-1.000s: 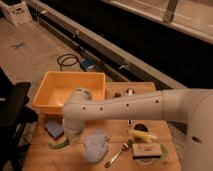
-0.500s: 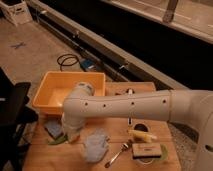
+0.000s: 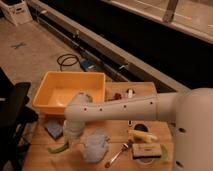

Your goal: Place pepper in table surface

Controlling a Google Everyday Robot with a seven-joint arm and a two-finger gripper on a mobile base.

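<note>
The gripper (image 3: 68, 139) hangs low over the front-left part of the counter (image 3: 40, 161), its fingers hidden behind the arm's white wrist, so I cannot tell how far apart they stand. At their tips is the pepper (image 3: 58, 148), whether touching the wood or clear of it I cannot tell, its long axis running left to right with the tip pointing left. A blue sponge (image 3: 53, 128) sits just behind, a crumpled clear bag (image 3: 96, 146) to the right.
</note>
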